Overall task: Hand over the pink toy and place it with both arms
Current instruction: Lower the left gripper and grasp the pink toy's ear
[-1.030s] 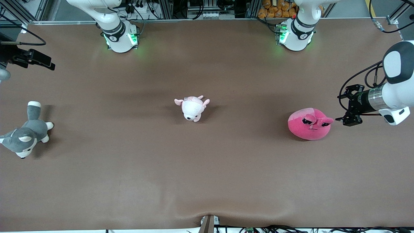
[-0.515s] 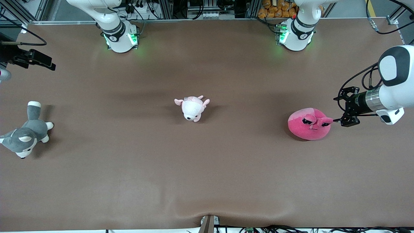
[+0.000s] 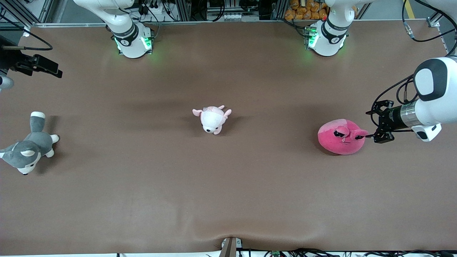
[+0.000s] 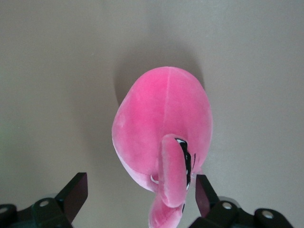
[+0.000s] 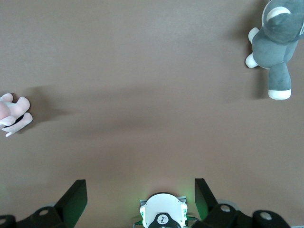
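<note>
the brown worktop [image 3: 250,185] carries the pink toy [image 3: 341,136] near the left arm's end. the left claw [image 3: 373,135] is spread wide beside its stalk eye; only that eye might be pinched, slipping. the right claw [image 5: 137,202], released, waits raised.

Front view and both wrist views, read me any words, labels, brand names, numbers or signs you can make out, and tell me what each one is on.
No readable text anywhere.
White robot arm bases: a small dark mark on each collar, too small to read.
Hot-pink round plush toy: stitched eyes only, no label showing.
Pale pink-and-white animal plush: no tag showing.
Grey-and-white husky plush: no tag showing.
Brown table: unmarked.
</note>
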You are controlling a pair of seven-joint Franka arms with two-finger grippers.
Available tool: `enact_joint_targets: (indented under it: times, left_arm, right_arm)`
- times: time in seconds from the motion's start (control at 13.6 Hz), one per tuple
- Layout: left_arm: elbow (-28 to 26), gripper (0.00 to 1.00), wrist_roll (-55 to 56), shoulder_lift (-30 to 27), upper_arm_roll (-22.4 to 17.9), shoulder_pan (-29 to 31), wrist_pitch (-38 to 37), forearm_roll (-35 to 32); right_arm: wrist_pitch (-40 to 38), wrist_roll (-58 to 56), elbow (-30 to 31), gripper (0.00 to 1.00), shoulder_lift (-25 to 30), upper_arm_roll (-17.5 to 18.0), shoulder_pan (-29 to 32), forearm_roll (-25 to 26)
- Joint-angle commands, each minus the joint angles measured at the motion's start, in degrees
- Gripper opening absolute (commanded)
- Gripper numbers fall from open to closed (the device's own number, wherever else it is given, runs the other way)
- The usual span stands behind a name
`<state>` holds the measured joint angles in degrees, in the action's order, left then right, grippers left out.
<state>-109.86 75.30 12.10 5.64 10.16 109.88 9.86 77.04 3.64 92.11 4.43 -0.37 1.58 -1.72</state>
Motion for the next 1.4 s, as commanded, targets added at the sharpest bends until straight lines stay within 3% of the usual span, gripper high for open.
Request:
enact_joint_targets:
  times: [0.0,0.74,1.03,1.25,1.32]
  left_arm:
    - [0.1,1.0,-1.2,1.2,0.1,0.1,1.7,1.3]
    - [0.3,0.96,-2.2,3.1,0.1,0.2,2.5,2.3]
    - [1.3,0.78,-3.3,4.2,0.2,0.3,2.8,4.0]
    - [2.1,0.36,-3.5,5.1,0.1,0.5,2.8,5.6]
    - [2.5,0.3,-4.6,5.3,0.1,0.6,2.8,5.3]
  right_arm:
    - [0.2,0.7,-0.2,1.0,0.0,0.1,-0.4,-0.1]
    - [0.9,0.6,-0.2,1.0,0.0,0.1,-0.8,-0.1]
    - [1.1,0.7,-0.1,1.0,-0.3,0.1,-0.9,-0.1]
    - [1.4,0.8,-0.1,1.0,-0.4,0.1,-1.4,-0.1]
    - [1.4,0.7,0.0,1.0,-0.4,0.1,-1.3,-0.1]
